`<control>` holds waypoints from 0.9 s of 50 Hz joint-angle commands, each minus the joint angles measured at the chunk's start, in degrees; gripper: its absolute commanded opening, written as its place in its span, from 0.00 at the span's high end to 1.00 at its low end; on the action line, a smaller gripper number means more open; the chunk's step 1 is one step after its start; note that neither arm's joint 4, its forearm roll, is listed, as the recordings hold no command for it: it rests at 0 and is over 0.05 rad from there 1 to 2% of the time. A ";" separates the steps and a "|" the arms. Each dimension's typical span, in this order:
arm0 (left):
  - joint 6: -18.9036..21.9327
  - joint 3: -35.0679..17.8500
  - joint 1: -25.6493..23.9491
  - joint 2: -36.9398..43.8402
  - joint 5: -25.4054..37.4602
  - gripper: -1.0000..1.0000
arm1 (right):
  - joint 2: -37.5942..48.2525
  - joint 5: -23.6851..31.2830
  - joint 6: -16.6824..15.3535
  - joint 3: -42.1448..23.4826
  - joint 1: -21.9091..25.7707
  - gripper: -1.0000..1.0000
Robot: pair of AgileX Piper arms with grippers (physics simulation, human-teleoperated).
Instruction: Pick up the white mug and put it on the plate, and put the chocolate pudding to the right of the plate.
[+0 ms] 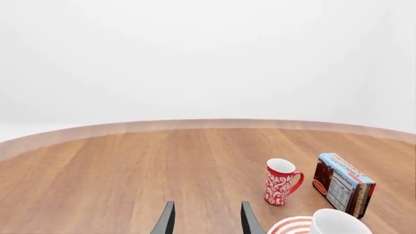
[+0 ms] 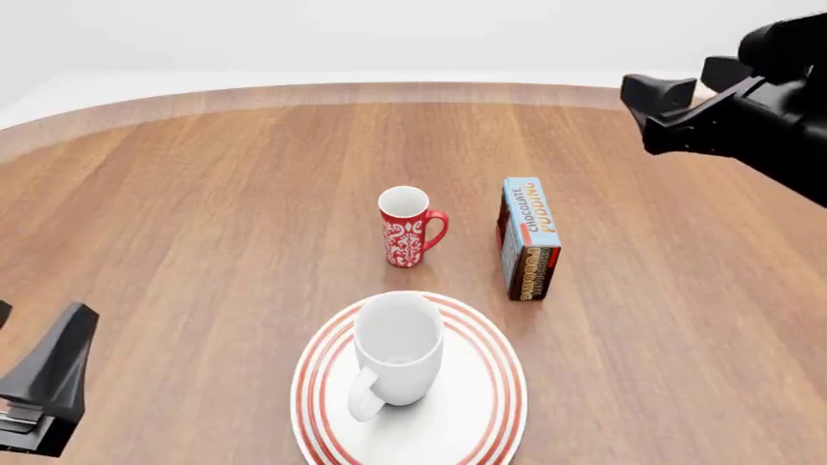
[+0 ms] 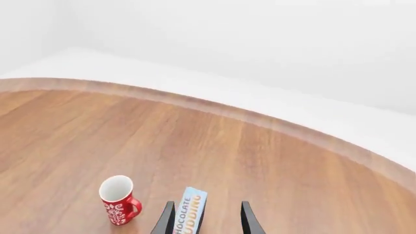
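The white mug [image 2: 398,351] stands upright on the plate [image 2: 499,389] at the near middle of the table, handle toward me. Both also show at the edge of the left wrist view: the white mug [image 1: 338,223] and the plate [image 1: 289,227]. The chocolate pudding [image 2: 528,237] stands on edge beyond the plate's right side, clear of it. My left gripper [image 2: 39,373] is open and empty at the near left, far from everything. My right gripper [image 2: 659,114] hovers open, high at the far right. In the right wrist view the chocolate pudding [image 3: 190,212] lies below the open right gripper [image 3: 206,222].
A slim red mug with white pattern [image 2: 409,228] stands just left of the carton, behind the plate. The round wooden table [image 2: 194,213] curves away at the back, with a white floor beyond its edge.
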 commanded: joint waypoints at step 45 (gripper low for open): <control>-1.93 0.00 0.30 -0.05 0.01 0.00 | 16.36 5.05 17.05 -10.74 -2.25 0.00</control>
